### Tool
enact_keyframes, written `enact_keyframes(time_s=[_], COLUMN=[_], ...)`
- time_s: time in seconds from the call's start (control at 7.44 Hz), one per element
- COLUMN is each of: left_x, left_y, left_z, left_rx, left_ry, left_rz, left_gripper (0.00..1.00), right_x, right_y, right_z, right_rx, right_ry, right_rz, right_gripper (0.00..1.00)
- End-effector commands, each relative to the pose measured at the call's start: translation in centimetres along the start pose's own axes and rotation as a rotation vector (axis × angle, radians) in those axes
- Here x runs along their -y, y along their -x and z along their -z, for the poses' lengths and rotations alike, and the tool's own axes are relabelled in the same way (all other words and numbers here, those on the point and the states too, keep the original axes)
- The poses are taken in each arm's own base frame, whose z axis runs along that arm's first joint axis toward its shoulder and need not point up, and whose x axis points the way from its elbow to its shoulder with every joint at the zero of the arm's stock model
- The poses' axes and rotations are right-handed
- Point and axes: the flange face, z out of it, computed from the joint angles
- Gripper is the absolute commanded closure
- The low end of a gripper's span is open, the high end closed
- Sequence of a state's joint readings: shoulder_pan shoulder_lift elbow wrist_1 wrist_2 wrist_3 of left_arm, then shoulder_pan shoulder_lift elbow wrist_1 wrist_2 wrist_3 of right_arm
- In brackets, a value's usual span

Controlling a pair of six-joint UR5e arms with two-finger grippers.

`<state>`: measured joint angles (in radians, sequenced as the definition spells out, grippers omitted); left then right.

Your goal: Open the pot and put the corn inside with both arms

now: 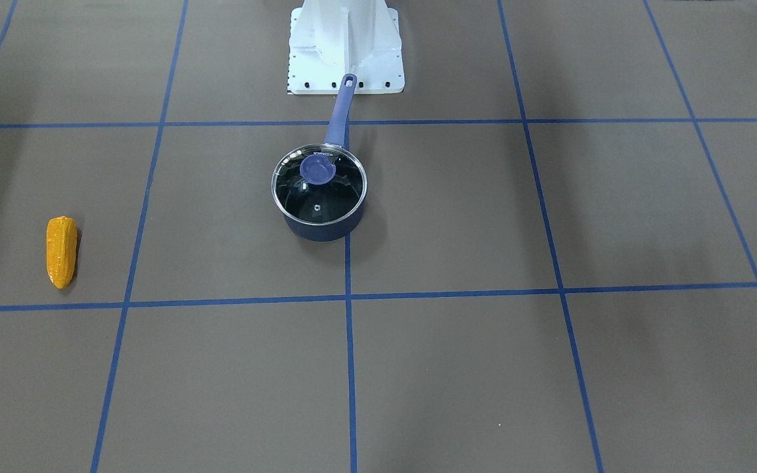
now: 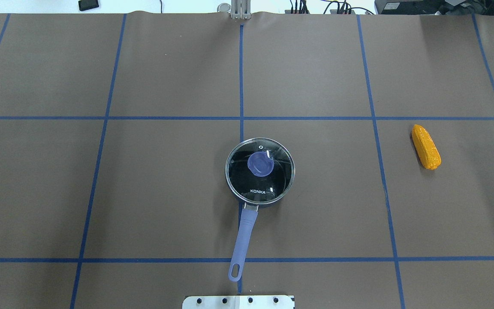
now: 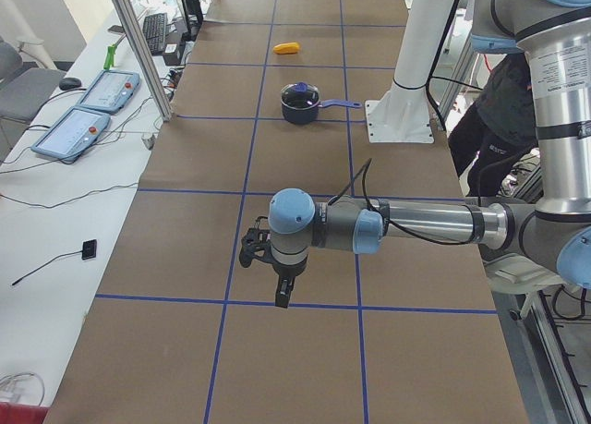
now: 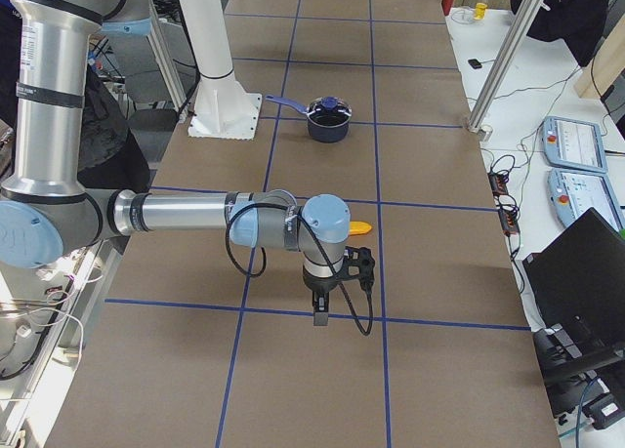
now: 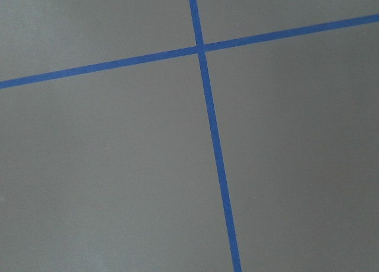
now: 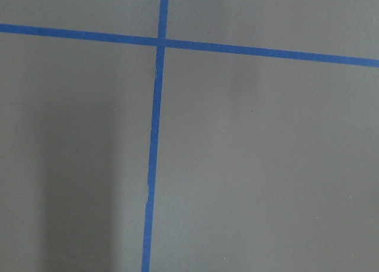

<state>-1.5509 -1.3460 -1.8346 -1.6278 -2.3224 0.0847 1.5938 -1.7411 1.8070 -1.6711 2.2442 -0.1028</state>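
Observation:
The navy pot (image 1: 322, 226) stands at the table's middle with its round glass lid (image 2: 260, 169) on it and its long handle (image 2: 245, 234) pointing toward the robot base. The corn (image 2: 426, 147) lies flat on the robot's right, well apart from the pot; it also shows in the front-facing view (image 1: 62, 251). My left gripper (image 3: 282, 299) shows only in the exterior left view, pointing down over bare table far from the pot (image 3: 300, 110). My right gripper (image 4: 319, 316) shows only in the exterior right view, well away from the corn (image 4: 360, 228). I cannot tell whether either is open or shut.
The white base pedestal (image 1: 345, 46) stands just behind the pot's handle tip. Blue tape lines grid the brown table. Both wrist views show only table and tape. Control tablets (image 3: 74, 128) and a laptop (image 4: 586, 272) sit on side benches beyond aluminium posts.

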Motion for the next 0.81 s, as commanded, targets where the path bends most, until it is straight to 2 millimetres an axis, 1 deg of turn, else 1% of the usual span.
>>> enact_keyframes(time_s=[0.0,0.27,0.4,0.54,0.67], left_x=[0.0,0.1,0.9,3.1,5.1], left_y=[-0.2,-0.3,-0.8,-2.1,-3.5], left_z=[0.1,0.2,0.9,2.3,4.1], left_rx=[-0.002,-0.001,0.000,0.002,0.007], left_ry=[-0.002,-0.005,-0.022,-0.062,-0.123], left_rz=[0.001,-0.002,-0.016,-0.052,-0.109], left_gripper=[0.01,0.01,0.01,0.01,0.01], right_x=[0.0,0.1,0.3,1.4,2.0], right_y=[0.0,0.0,0.5,1.2,1.6], right_z=[0.0,0.1,0.5,1.5,2.0], right_rx=[0.000,0.000,0.006,0.000,-0.006], right_ry=[0.001,-0.002,-0.014,-0.079,-0.141], right_rz=[-0.001,0.001,0.011,0.056,0.111], right_gripper=[0.00,0.00,0.00,0.00,0.00])
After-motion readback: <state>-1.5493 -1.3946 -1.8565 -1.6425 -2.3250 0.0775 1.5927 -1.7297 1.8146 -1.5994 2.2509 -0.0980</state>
